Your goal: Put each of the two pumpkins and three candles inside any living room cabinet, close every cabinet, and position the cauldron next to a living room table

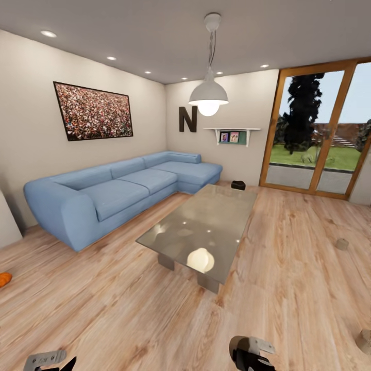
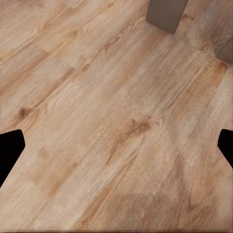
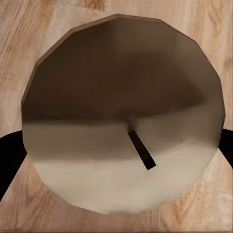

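A squat pale candle (image 3: 121,87) with a dark wick sits on the wood floor just below the open black fingers of my right gripper (image 3: 121,150). My left gripper (image 2: 121,141) is open over bare floorboards. In the head view both grippers sit low, the left gripper (image 1: 49,360) and the right gripper (image 1: 250,353). The glossy grey-beige table (image 1: 206,226) stands mid-room. The black cauldron (image 1: 238,184) rests on the floor beyond its far end, near the sofa. An orange pumpkin (image 1: 4,279) lies on the floor at the left edge. Two more candles (image 1: 342,244) (image 1: 365,340) stand on the floor at the right. The cabinet is out of view.
A long blue corner sofa (image 1: 118,190) runs along the left wall. Glass doors (image 1: 319,134) with a wooden frame fill the far right. A pendant lamp (image 1: 208,95) hangs over the table. Open wood floor lies on both sides of the table.
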Tool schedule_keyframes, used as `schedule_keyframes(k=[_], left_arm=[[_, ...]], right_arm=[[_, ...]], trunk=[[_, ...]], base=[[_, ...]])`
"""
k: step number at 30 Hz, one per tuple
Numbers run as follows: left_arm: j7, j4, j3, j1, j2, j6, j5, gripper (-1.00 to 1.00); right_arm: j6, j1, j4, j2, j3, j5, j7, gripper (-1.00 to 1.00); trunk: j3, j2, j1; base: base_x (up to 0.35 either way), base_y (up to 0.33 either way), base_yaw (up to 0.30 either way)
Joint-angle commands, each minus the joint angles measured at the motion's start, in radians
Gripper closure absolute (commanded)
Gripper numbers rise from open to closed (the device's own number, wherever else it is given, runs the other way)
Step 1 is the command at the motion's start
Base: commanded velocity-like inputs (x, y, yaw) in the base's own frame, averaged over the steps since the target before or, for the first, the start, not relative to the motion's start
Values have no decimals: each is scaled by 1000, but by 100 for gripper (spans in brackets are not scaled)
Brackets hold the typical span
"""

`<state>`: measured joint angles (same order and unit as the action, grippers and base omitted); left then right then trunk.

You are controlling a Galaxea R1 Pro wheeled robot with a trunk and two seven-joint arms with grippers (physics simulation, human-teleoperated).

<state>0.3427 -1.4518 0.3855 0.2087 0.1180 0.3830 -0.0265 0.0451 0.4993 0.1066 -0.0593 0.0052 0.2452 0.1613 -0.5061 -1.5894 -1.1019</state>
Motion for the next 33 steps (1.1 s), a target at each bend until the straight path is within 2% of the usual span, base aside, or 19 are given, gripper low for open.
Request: schedule_keyframes(k=[1,13,18,27,33], left_arm=[[4,-1,1,0,0,7,-2,-100],[4,-1,1,0,2,7,-2,-100],[4,-1,1,0,2,7,-1,-100],[4,-1,1,0,2,6,0,-100],[3,2,1,0,2,5,3,-100]], right_arm=[[5,1,-1,0,1,8,1,100],[5,1,-1,-1,0,8,1,100],[6,1,-1,1,0,8,1,100],[6,1,-1,1,0,8,1,100],[6,1,-1,0,0,8,1,100]], trunk=[[-1,-1,0],[-1,-1,0],[0,-1,0],[3,-1,0],[3,-1,0]], base=[[-141,83,-6],[-58,55,-19],[-53,177,-213],[-6,33,-270],[0,2,-96]])
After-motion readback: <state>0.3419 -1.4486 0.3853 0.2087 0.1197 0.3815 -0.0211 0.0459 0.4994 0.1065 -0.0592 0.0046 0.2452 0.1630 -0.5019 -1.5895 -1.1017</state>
